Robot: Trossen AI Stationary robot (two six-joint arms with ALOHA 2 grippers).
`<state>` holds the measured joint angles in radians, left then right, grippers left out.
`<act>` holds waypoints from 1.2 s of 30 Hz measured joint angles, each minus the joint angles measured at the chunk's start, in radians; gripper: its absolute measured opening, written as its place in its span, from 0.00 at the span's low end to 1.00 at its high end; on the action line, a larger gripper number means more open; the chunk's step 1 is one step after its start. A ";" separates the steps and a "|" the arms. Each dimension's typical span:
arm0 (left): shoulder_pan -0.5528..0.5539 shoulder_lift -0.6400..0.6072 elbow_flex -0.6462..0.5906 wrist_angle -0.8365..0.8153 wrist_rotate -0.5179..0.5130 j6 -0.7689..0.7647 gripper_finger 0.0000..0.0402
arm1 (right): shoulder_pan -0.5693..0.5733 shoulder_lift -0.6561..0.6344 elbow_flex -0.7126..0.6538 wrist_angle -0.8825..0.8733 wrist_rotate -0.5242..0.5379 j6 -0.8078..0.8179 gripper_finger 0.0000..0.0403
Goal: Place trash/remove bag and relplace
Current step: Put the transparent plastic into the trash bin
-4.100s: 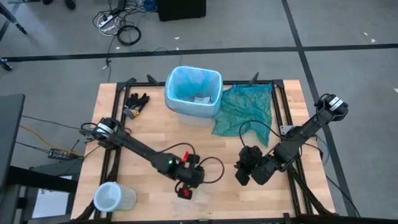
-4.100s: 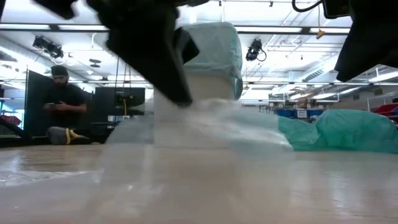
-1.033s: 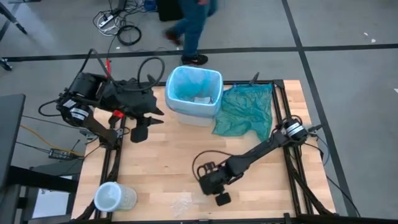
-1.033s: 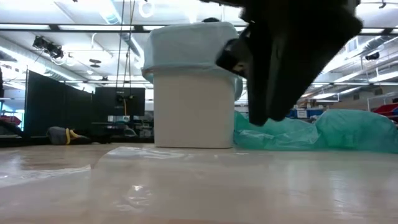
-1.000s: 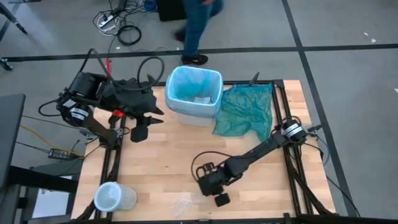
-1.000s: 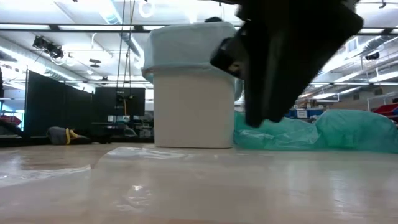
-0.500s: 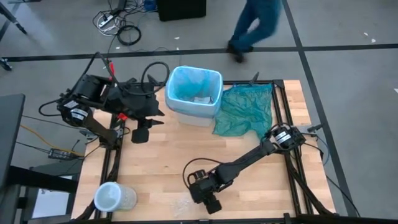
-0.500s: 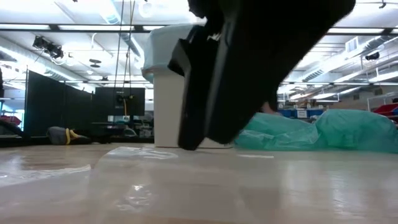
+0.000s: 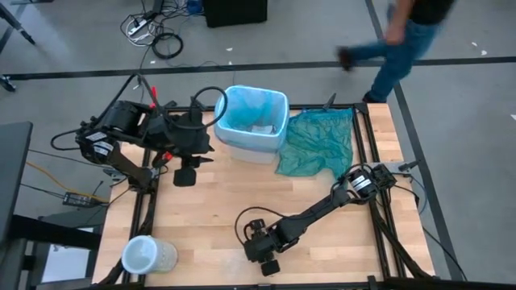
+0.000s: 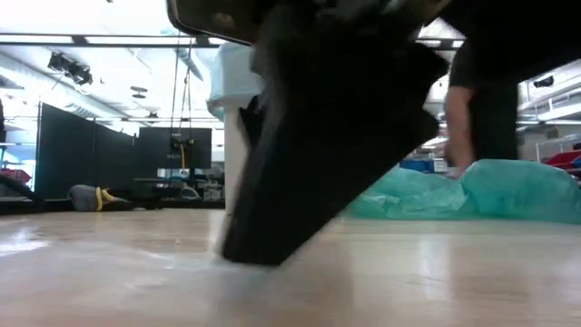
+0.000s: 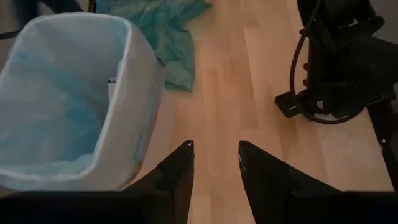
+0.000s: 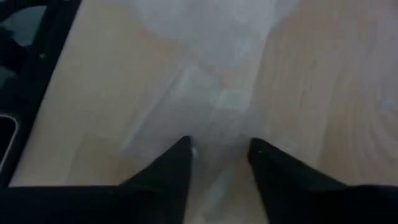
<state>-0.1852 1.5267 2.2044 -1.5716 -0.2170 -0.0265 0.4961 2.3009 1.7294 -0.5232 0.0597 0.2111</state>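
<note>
Right wrist view: right claw (image 12: 217,155), fingers parted, straddles clear plastic scrap (image 12: 217,106) on desk (image 12: 329,93); left claw (image 11: 214,162) released beside bin (image 11: 134,93).

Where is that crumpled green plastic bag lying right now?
Seen from above, the green plastic bag lies on the table's far right part, right beside the lined bin.
</note>
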 joint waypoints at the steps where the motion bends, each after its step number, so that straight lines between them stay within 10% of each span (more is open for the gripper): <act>1: 0.000 -0.001 0.000 0.001 0.000 0.000 0.34 | 0.001 0.000 0.002 -0.016 0.010 0.015 0.32; 6: 0.001 -0.007 0.000 0.000 -0.009 -0.001 0.34 | -0.008 -0.002 0.002 -0.070 0.010 0.072 0.03; 16: 0.001 -0.027 0.001 0.001 -0.023 -0.004 0.34 | -0.045 -0.103 -0.009 -0.163 0.064 0.165 0.00; 36: -0.001 -0.050 0.001 0.007 -0.041 -0.083 0.34 | -0.302 -0.800 -0.003 -0.212 0.538 0.212 0.00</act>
<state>-0.1864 1.4765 2.2055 -1.5642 -0.2584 -0.1093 0.1940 1.5012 1.7260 -0.7351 0.5974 0.4230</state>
